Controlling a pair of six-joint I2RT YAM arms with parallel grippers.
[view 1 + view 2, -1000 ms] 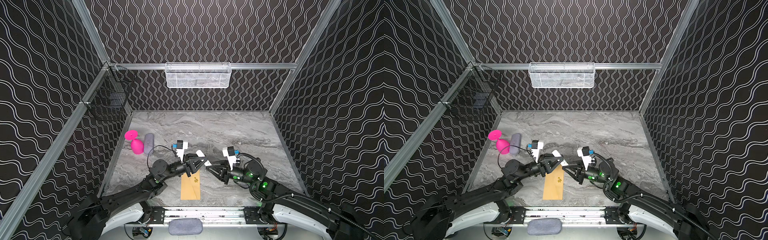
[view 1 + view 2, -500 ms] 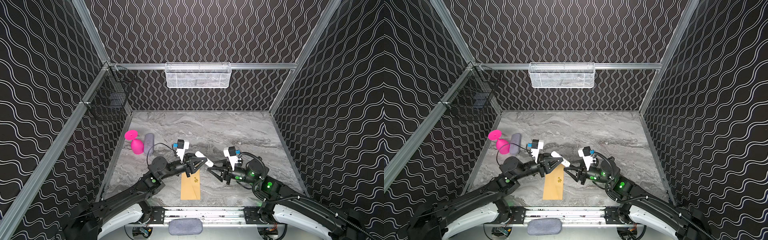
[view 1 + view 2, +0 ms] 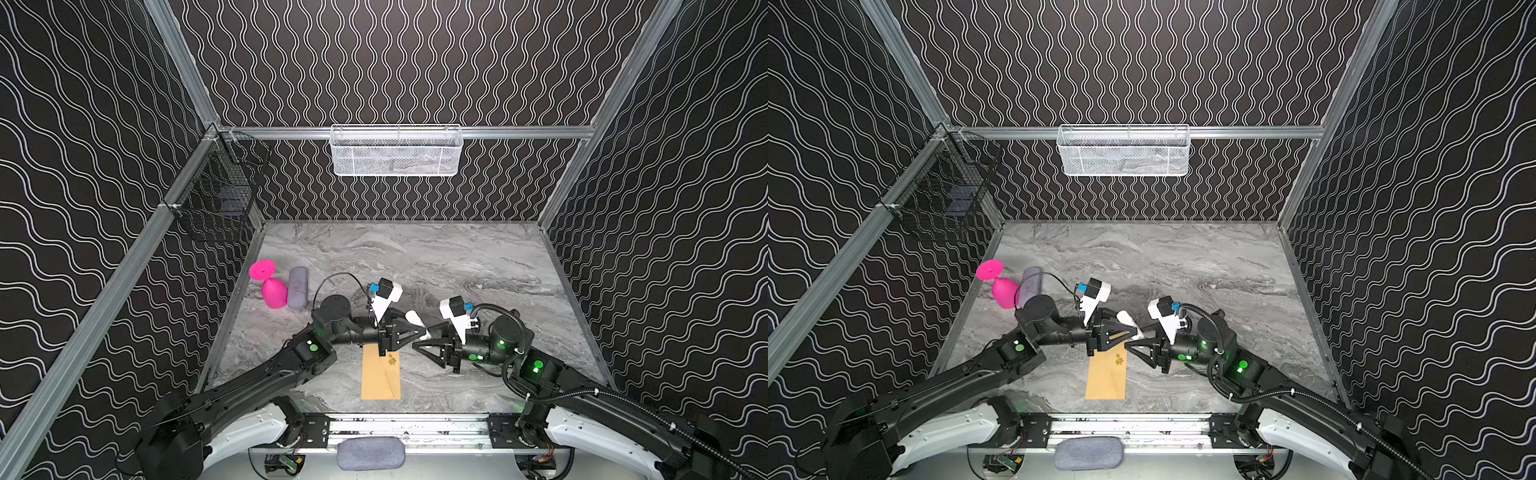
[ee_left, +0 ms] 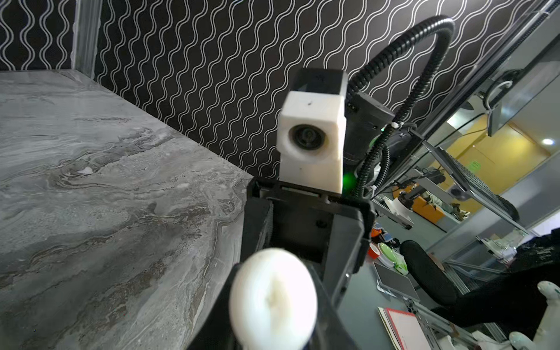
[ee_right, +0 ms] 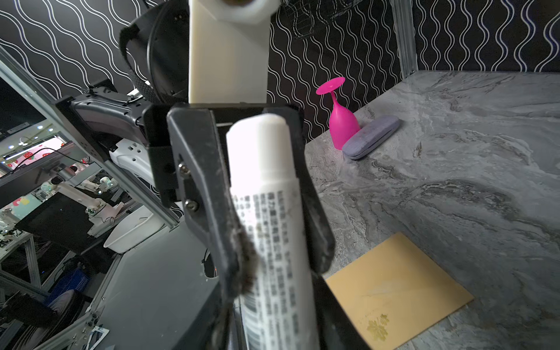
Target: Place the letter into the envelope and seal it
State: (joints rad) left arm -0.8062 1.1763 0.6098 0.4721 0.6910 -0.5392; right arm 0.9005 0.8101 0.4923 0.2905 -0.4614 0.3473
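1. L gripper (image 3: 421, 332): clamped on white tube (image 3: 413, 319), prob. a glue stick; held above far end of the envelope (image 3: 380, 378), free end pointing right, presumably for uncapping from that side.
2. R gripper (image 3: 420, 338): nose to nose w/ L gripper, right at tube's end; jaws seemingly part-way apart; can't tell whether gripping the tube or free.
3. Flat on table (image 3: 478, 270), near edge, centre: the envelope, long axis near-to-far; gold leaf sticker (image 3: 391, 361) face up; prob. left there for gluing straight down at the flap.
4. No sign of the letter in any view; judged already inside, unconfirmed.
5. Step judged: readying glue for sealing; envelope lying loose, so liable to slide under pressure.
6. Pink glass (image 3: 272, 291) & grey case (image 3: 298, 286): far left, well apart, out of the way.
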